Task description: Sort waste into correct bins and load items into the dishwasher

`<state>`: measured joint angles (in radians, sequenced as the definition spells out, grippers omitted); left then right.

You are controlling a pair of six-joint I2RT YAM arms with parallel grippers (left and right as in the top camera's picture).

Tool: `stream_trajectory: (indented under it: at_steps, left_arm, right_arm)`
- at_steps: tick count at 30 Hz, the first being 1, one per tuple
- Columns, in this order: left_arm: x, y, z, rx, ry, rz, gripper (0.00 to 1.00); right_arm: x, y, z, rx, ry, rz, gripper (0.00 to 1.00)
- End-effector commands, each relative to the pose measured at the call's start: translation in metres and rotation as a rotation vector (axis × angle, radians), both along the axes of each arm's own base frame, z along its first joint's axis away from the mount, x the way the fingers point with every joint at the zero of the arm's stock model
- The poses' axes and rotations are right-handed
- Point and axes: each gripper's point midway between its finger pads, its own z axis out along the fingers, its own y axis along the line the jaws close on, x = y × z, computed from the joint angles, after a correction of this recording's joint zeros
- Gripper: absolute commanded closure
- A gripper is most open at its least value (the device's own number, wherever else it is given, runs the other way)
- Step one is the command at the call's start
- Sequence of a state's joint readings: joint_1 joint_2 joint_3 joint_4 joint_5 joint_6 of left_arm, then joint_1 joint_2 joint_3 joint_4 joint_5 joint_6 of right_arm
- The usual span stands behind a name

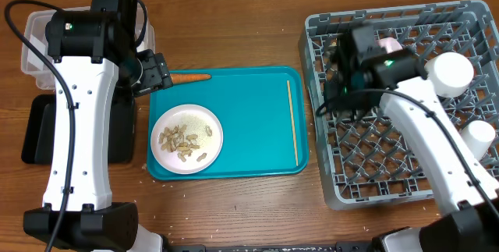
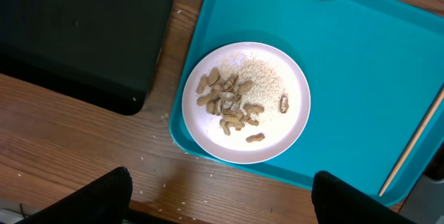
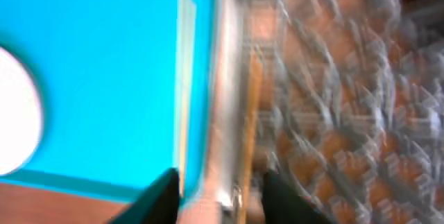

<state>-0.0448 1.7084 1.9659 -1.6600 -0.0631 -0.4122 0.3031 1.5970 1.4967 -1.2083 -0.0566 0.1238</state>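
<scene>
Left hand (image 2: 222, 182): hanging wide apart above the plate (image 2: 291, 123) of peanut shells (image 2: 229, 102) on the tray (image 2: 361, 78).
Right hand (image 3: 220, 181): fingers apart, chopstick (image 3: 248, 113) lying between them at the rack's (image 1: 366, 170) edge; blurred.
Step, likely: loading chopsticks.
Next: going for the other chopstick (image 1: 292, 119) on the tray, needing a narrow pinch.

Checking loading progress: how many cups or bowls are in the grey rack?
3. One white cup by the rack's right wall, a second white cup nearer the front, a pink one at the back beside the right arm, which may hide others.
</scene>
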Motion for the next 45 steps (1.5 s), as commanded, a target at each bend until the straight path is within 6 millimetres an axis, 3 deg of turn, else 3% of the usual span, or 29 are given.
stream_trajectory:
  at_steps: [1, 6, 11, 19, 26, 34, 43, 45]
  left_arm:
    - [0.002, -0.002, 0.000, -0.007, -0.002, -0.018, 0.15]
    - [0.003, -0.003, 0.000, -0.009, -0.004, -0.018, 0.15]
    - [0.003, -0.003, 0.000, -0.009, -0.005, -0.019, 0.15]
    - [0.003, -0.003, 0.000, -0.009, -0.006, -0.019, 0.15]
    - [0.003, -0.003, 0.000, -0.009, -0.005, -0.019, 0.15]
    - [0.003, -0.003, 0.000, -0.009, -0.005, -0.019, 0.15]
    - [0.003, -0.002, 0.000, -0.009, -0.005, -0.018, 0.15]
    - [0.003, -0.003, 0.000, -0.009, -0.005, -0.019, 0.15]
  right_arm:
    - [0.010, 0.047, 0.033, 0.164, -0.089, 0.096, 0.47]
    - [0.005, 0.080, 0.018, 0.163, -0.068, 0.178, 0.46]
    - [0.005, 0.094, -0.031, 0.073, 0.037, 0.206, 0.46]
    - [0.009, 0.095, -0.101, 0.005, 0.201, 0.121, 0.47]
    - [0.009, 0.085, -0.147, -0.080, 0.286, 0.056, 0.47]
    - [0.005, 0.075, -0.173, -0.143, 0.322, 0.045, 0.47]
    - [-0.012, 0.065, -0.197, -0.158, 0.359, 0.000, 0.48]
    - [-0.015, 0.064, -0.200, -0.161, 0.365, 0.000, 0.56]
